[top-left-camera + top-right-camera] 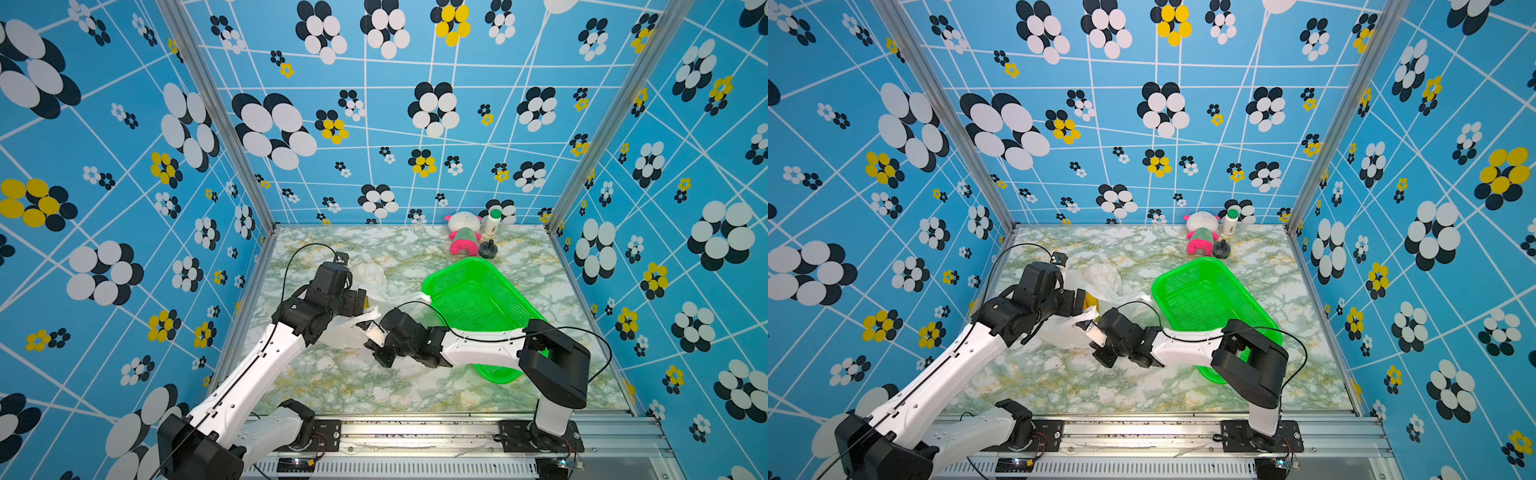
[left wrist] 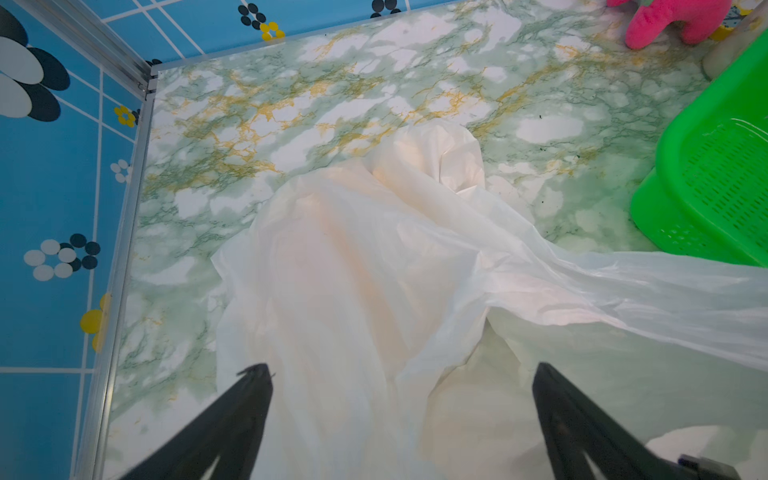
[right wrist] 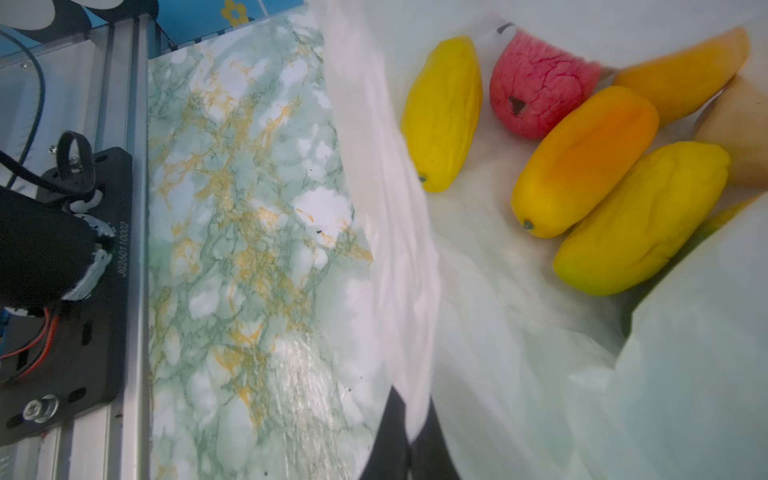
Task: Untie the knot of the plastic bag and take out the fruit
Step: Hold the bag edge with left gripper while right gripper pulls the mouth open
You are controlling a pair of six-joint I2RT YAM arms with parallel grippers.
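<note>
At the left, the left hand (image 2: pixel 401 370) is held wide open over the plastic bag (image 2: pixel 353 270), with nothing gripped. The bag is spread on the desk (image 1: pixel 332 382), left of centre, between the two hands. The right hand (image 3: pixel 409 401) is clamped tight on a fold of the bag's film. The fruit (image 3: pixel 582 162), yellow, orange and red-pink, is seen inside the bag. The green basket (image 1: pixel 478 299) is set just to the right.

Green basket (image 1: pixel 473 299) right of centre on marble table (image 1: pixel 353 386); plush toy (image 1: pixel 463 235), white bottle (image 1: pixel 493 222), dark jar (image 1: pixel 488 249) perhaps, behind.
</note>
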